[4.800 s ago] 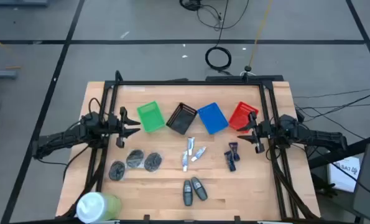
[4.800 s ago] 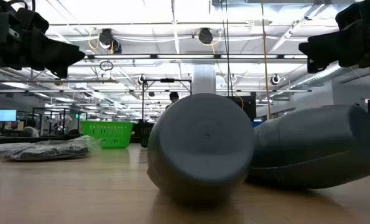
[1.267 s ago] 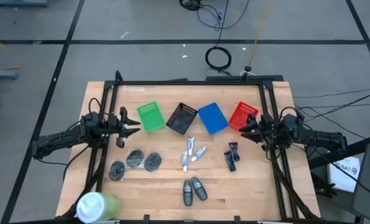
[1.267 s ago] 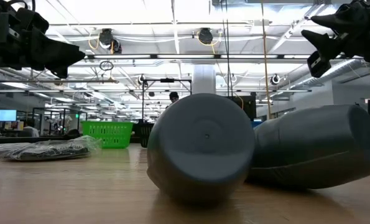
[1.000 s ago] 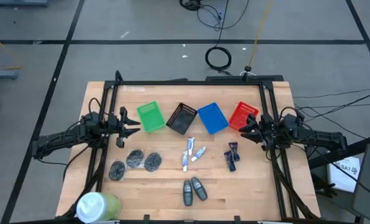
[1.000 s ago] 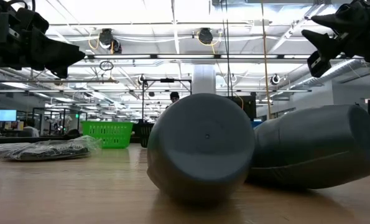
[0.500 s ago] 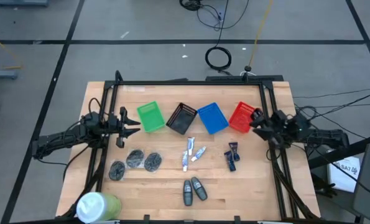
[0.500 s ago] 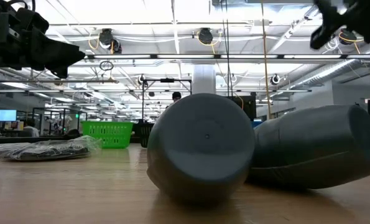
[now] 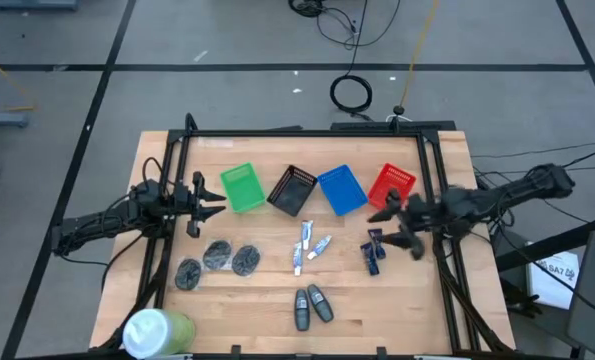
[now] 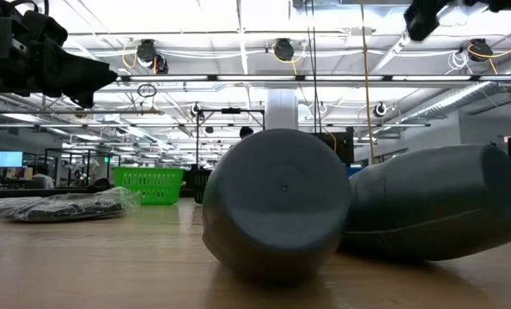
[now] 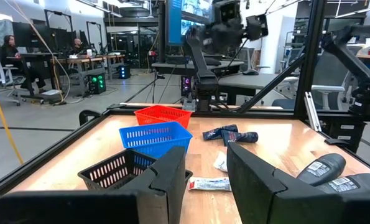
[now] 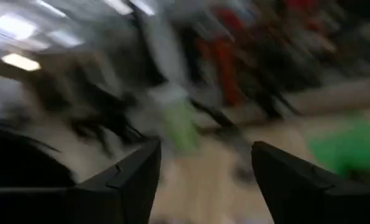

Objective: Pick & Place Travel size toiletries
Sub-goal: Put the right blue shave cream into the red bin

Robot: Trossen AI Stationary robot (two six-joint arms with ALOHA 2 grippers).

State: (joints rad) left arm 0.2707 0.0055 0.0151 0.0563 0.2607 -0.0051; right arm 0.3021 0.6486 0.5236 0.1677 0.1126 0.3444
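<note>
Dark blue-purple pieces (image 9: 373,251) are located on the wooden table (image 9: 417,320) at 3 o'clock from the centre. The right gripper (image 9: 393,228) is positioned above them, jaws spread apart, nothing held. The left gripper (image 9: 209,203) is stationed at 9 o'clock beside the green basket (image 9: 242,188), jaws parted slightly, empty. Three round dark grey bundles (image 9: 216,261) are found at 8 o'clock, white-silver tubes (image 9: 308,246) at centre, and two grey oval bottles (image 9: 312,305) at 6 o'clock.

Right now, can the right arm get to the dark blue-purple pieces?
Probably yes. The right gripper, open, hovers just beside the dark blue-purple pieces, and nothing lies between them.
</note>
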